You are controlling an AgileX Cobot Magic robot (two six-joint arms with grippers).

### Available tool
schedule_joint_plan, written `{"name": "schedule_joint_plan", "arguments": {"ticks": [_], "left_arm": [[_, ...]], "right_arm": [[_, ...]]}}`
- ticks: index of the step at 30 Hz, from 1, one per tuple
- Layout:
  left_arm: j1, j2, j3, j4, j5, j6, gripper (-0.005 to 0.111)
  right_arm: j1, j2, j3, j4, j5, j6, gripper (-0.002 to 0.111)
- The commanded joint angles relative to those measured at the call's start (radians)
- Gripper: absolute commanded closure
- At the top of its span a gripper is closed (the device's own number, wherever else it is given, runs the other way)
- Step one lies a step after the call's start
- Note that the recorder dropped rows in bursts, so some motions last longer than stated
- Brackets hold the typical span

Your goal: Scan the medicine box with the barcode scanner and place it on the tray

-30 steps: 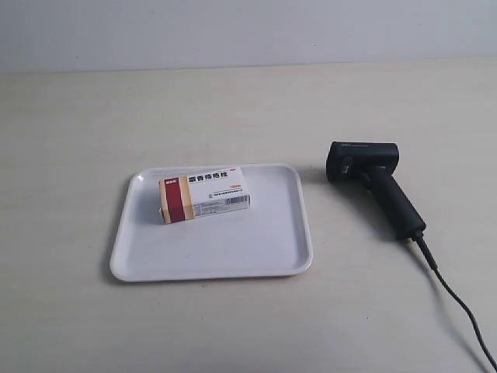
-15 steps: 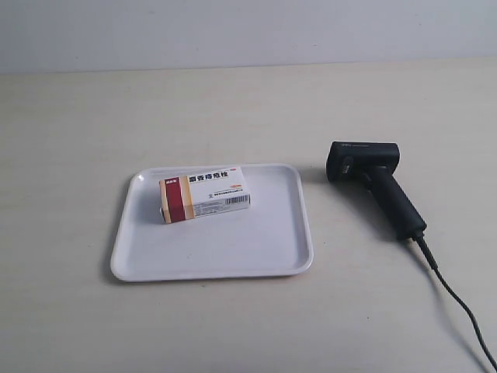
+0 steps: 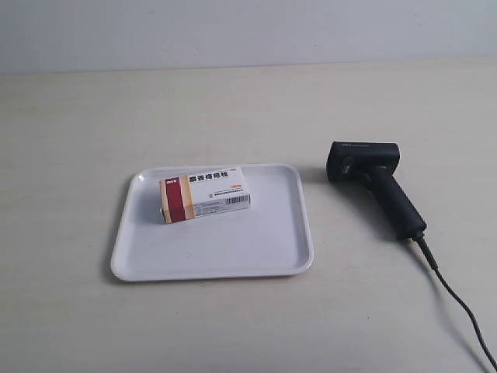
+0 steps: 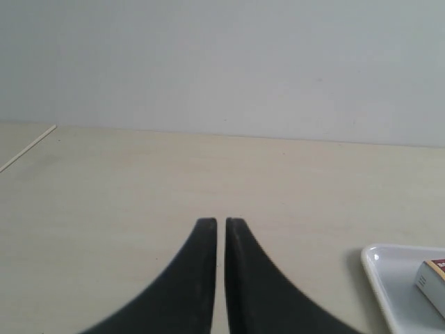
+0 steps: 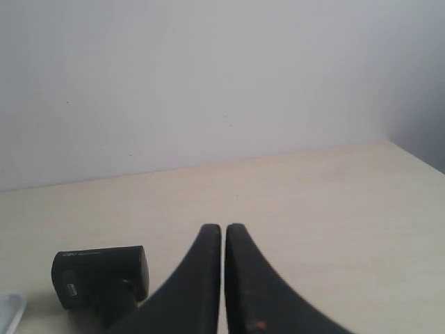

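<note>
Pale wooden table against a plain grey-white wall. Near the middle, a large white tray with rounded corners and a low rim. Inside it, toward the far left part, a medicine box lying flat, white with a dark red and tan band at its left end, black print and a small barcode on the side facing the camera. Well apart to the tray's right, a black barcode scanner lying on the table, blocky head toward the tray, handle angled away, thin black cable trailing to the lower right corner. No arms in the exterior view. Left gripper above bare table, fingers pressed nearly together, holding nothing; tray corner and box end just in sight. Right gripper likewise closed and empty, scanner head close by.
</note>
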Motion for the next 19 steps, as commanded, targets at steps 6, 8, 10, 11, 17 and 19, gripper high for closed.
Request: {"name": "schedule_joint_plan", "arguments": {"ticks": [6, 8, 10, 11, 17, 19], "left_arm": [[-0.001, -0.007, 0.000, -0.001, -0.004, -0.008, 0.099], [-0.001, -0.007, 0.000, -0.001, -0.004, -0.008, 0.099], [-0.001, -0.007, 0.000, -0.001, -0.004, -0.008, 0.099], [-0.001, -0.007, 0.000, -0.001, -0.004, -0.008, 0.099], [-0.001, -0.007, 0.000, -0.001, -0.004, -0.008, 0.099], [-0.001, -0.007, 0.000, -0.001, -0.004, -0.008, 0.099]], "right_arm": [[-0.006, -0.006, 0.004, 0.001, 0.004, -0.004, 0.105], [-0.006, -0.006, 0.004, 0.001, 0.004, -0.007, 0.105], [-0.006, -0.006, 0.004, 0.001, 0.004, -0.007, 0.105], [-0.006, -0.006, 0.004, 0.001, 0.004, -0.007, 0.105], [-0.006, -0.006, 0.004, 0.001, 0.004, -0.007, 0.105], [-0.006, -0.006, 0.004, 0.001, 0.004, -0.007, 0.105]]}}
